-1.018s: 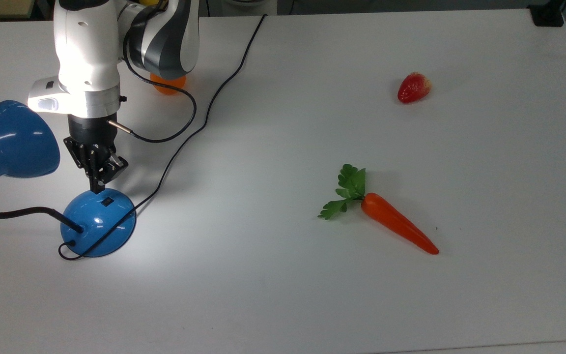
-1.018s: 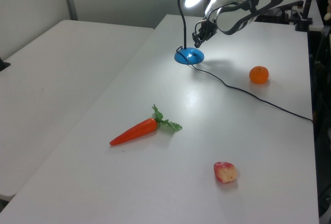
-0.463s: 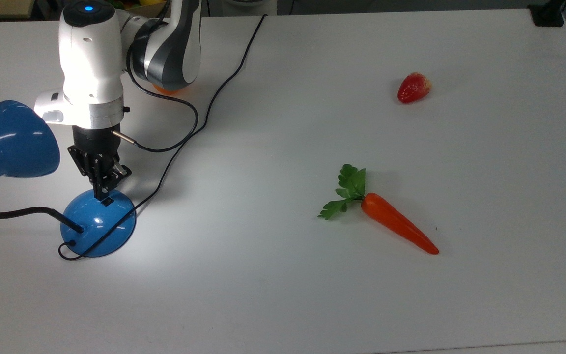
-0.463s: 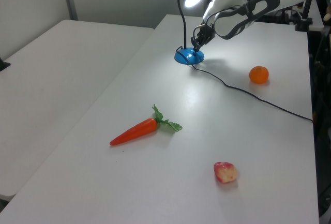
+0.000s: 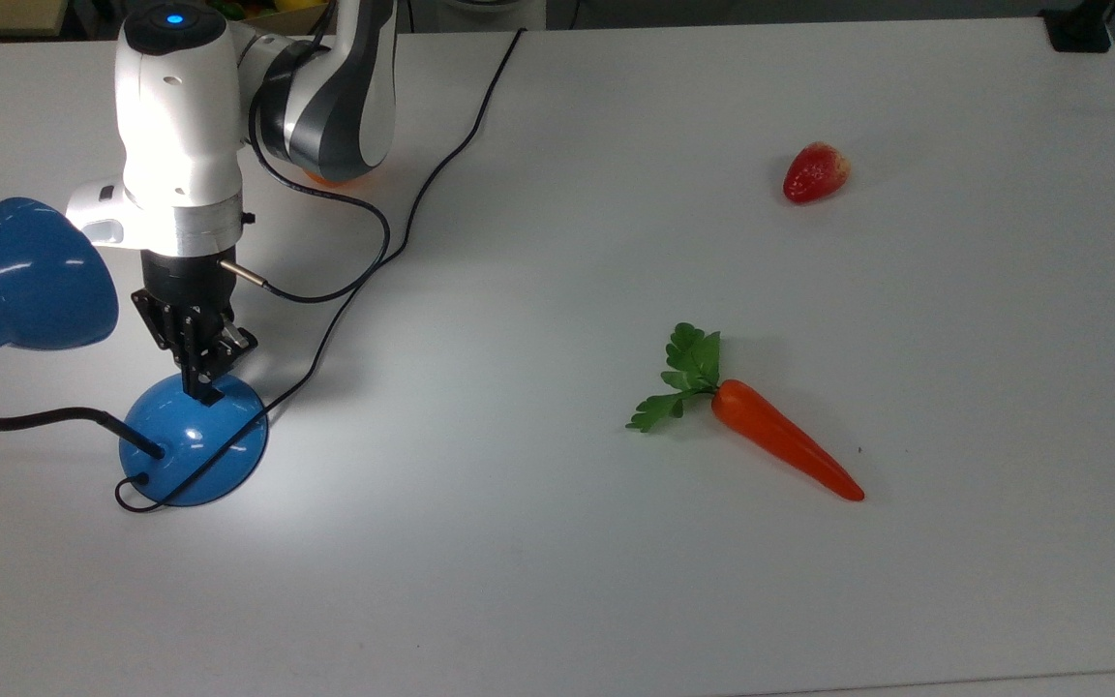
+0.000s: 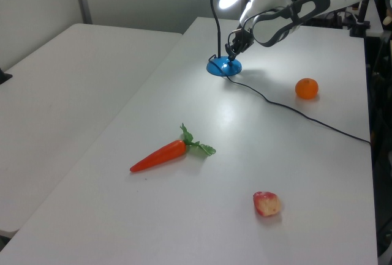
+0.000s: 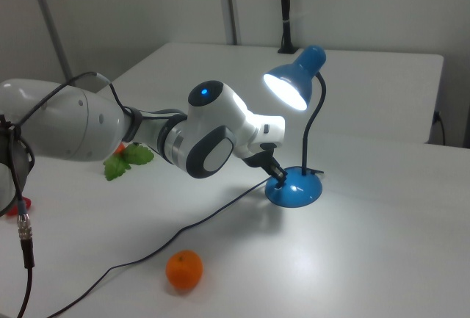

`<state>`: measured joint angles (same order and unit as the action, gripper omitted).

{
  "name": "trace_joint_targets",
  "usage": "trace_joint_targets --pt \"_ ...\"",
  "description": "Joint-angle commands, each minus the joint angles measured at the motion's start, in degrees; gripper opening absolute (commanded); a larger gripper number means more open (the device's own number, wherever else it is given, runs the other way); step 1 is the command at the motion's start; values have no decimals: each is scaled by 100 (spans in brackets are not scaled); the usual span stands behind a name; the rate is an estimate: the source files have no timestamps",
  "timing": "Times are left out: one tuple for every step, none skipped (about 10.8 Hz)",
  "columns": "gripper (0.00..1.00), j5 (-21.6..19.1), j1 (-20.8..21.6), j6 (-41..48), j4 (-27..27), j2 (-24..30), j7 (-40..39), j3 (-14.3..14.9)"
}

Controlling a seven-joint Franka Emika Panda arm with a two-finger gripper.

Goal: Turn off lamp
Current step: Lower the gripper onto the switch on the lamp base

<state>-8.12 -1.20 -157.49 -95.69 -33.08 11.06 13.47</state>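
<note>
The lamp is lit; its blue cone shade (image 7: 294, 81) glows in the right view and throws a bright patch on the table. Its round blue base (image 5: 195, 450) stands at the top view's left, with a black bendy neck (image 5: 30, 418) and thin black cord (image 5: 422, 194). My gripper (image 5: 201, 391) points down with its fingers together, the tips touching the top of the base where the switch sat, which is now hidden under them. The same contact appears in the left view (image 6: 229, 58) and the right view (image 7: 279, 180).
A carrot (image 5: 770, 440) with green leaves lies mid-table and a strawberry (image 5: 815, 172) toward the top view's upper right. An orange (image 7: 183, 270) sits near the arm. The lamp cord runs across the white table (image 5: 557, 581) to the far edge.
My gripper has come down and slightly toward the base, from above the switch to touching it. The lamp stays lit.
</note>
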Motion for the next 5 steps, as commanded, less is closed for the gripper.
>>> trace_joint_targets --pt "8 4 67 -177 41 -128 89 32" --pt "8 12 67 -177 41 -128 89 32" --pt "8 12 67 -177 41 -137 89 32" --pt "8 12 67 -177 41 -180 89 32" --pt "8 21 93 -177 59 -216 89 32"
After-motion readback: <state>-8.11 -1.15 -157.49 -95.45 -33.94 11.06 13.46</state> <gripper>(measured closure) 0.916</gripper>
